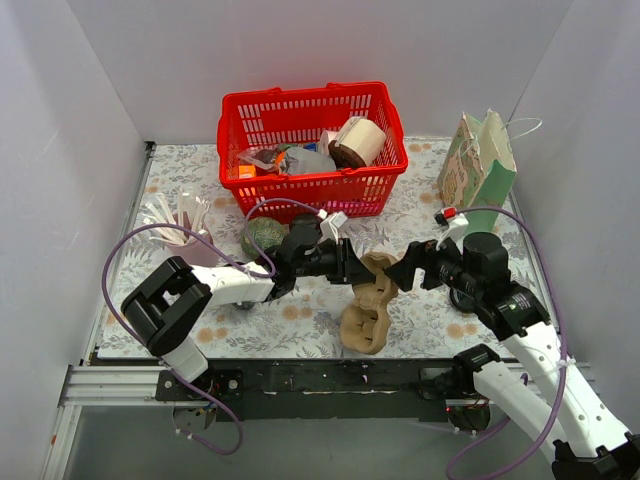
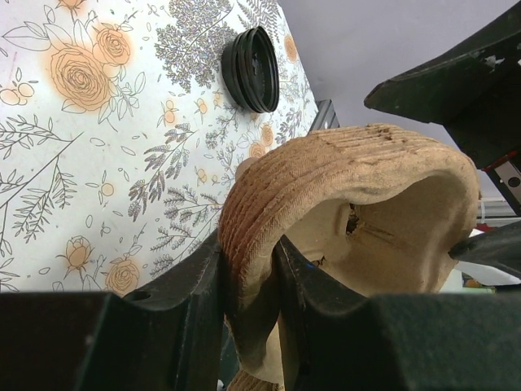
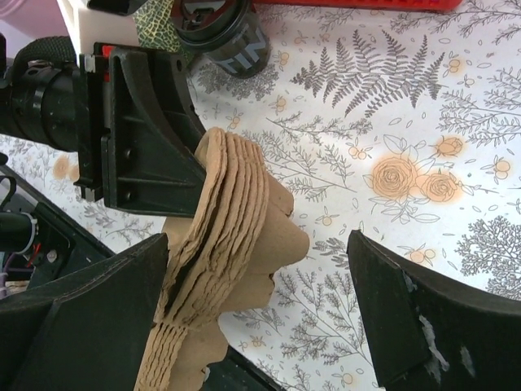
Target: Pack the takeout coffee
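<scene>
A stack of brown pulp cup carriers [image 1: 368,300] stands tilted near the table's front edge. My left gripper [image 1: 350,263] is shut on its upper rim; in the left wrist view the two fingers [image 2: 195,285] pinch the ribbed cardboard edge [image 2: 326,175]. From the right, my right gripper [image 1: 408,268] stands wide open around the same stack [image 3: 220,244]. Its left finger [image 3: 98,318] is close beside the cardboard and its right finger [image 3: 423,318] is well apart. Which item is the takeout coffee I cannot tell.
A red basket [image 1: 385,170] full of items stands at the back. A pale green paper bag [image 1: 482,160] is at the back right, a pinkish cup of white-wrapped sticks at the left. A dark cup [image 3: 228,37] lies behind the left gripper. Black lids [image 2: 252,69] lie on the floral cloth.
</scene>
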`<state>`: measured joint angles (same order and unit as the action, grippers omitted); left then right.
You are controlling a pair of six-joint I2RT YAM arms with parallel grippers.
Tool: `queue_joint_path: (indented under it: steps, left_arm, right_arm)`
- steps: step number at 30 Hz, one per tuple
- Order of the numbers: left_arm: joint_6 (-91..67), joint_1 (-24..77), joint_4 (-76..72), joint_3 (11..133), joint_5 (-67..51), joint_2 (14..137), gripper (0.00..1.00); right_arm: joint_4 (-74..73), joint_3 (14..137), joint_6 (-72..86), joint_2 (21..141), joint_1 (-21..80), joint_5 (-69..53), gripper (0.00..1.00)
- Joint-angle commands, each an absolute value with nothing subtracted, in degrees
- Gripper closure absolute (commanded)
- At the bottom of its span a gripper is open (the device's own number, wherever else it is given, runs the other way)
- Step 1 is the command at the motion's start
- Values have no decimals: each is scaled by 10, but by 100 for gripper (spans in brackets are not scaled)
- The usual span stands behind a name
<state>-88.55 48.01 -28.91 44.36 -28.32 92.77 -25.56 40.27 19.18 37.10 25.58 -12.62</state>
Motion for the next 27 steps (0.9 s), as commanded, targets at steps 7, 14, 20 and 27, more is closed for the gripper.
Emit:
queue_joint_path:
  steps: [7,14,20,27]
  left_arm:
    - [-909,472,-294,457,-257,889,100]
    - [-915,472,-296,458,-252,883,100]
    - [-918,472,-292,455,-243,882,100]
    - [-917,472,-291,457,-246,878,100]
  right_arm:
    - [-272,394,185,330,256,-180,3]
    - [-284,387,186,333,256,-167,4]
    - [-301,392,184,335,257,-147,4]
    - [-306,395,182,343,256,-132,4]
